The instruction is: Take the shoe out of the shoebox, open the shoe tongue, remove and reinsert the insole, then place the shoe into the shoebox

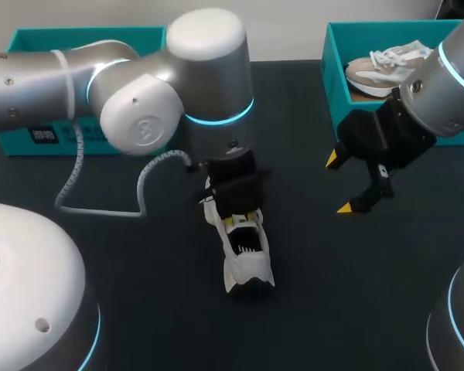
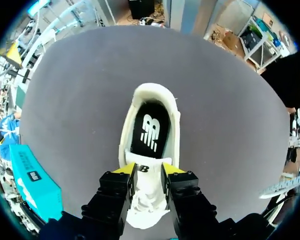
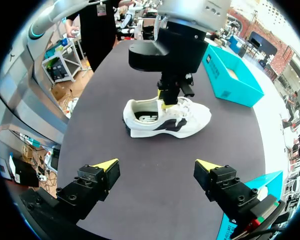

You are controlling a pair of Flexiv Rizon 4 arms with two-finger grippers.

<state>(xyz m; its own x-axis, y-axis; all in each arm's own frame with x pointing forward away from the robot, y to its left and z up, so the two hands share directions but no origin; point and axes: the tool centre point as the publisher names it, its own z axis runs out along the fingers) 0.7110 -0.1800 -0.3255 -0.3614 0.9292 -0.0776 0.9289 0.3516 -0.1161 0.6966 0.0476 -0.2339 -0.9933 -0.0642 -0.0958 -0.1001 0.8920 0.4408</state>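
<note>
On the dark tabletop point(image 1: 139, 255), the left fingers point(image 2: 122, 175) pinch the tongue point(image 2: 149, 192) of the white shoe point(image 2: 126, 140), apparently to bare its insole point(image 2: 149, 131); the right fingers point(image 3: 106, 167) hover nearby, spread apart.

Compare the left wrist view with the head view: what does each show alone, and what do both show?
Left wrist only: a clear view of the black insole inside the white sneaker, and of the left gripper shut on its tongue. Head only: the beige sneaker in the teal cardboard shoebox. Both: the white sneaker on the dark table, and the teal box itself.
</note>
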